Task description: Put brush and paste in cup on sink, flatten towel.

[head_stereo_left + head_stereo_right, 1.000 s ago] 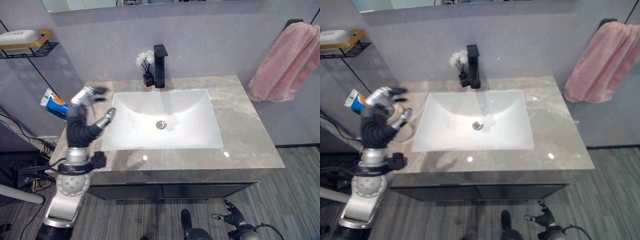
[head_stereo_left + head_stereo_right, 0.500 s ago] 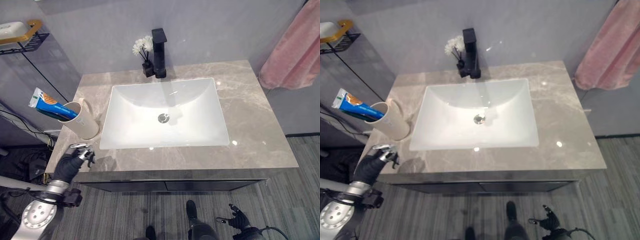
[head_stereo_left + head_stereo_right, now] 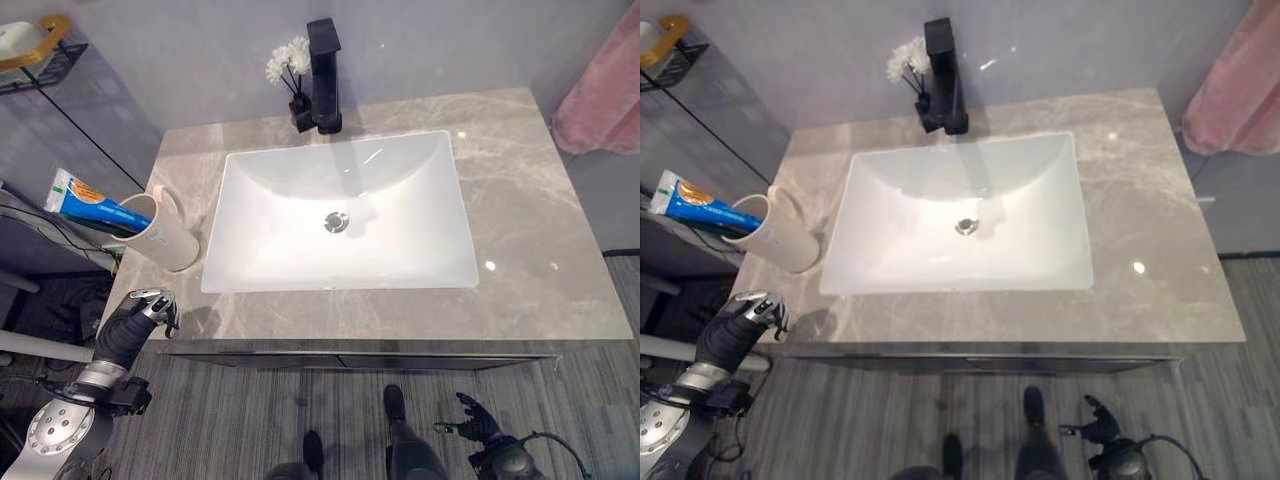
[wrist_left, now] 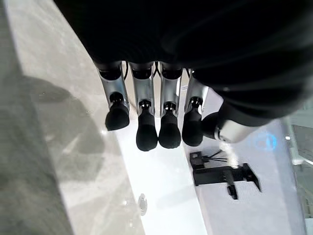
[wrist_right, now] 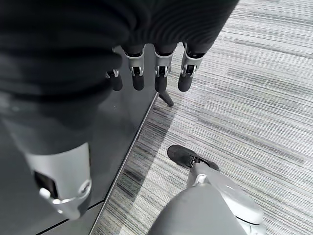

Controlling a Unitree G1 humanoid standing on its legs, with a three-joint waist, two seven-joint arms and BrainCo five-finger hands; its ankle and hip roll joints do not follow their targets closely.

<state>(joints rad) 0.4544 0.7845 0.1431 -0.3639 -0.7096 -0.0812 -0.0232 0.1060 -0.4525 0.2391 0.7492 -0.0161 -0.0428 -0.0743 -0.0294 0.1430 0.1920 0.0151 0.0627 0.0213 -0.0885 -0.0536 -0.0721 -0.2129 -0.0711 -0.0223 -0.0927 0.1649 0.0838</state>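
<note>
While the left hand (image 3: 143,312) hangs at lower left off the counter's front edge, fingers curled on nothing | right hand (image 5: 146,73) low by the floor, fingers relaxed, empty | cup (image 3: 170,235) upright on counter (image 3: 540,250) at left, beside the sink (image 3: 340,225) | paste (image 3: 90,205) sticking out of cup | pink towel (image 3: 605,100) bunched at upper right.
</note>
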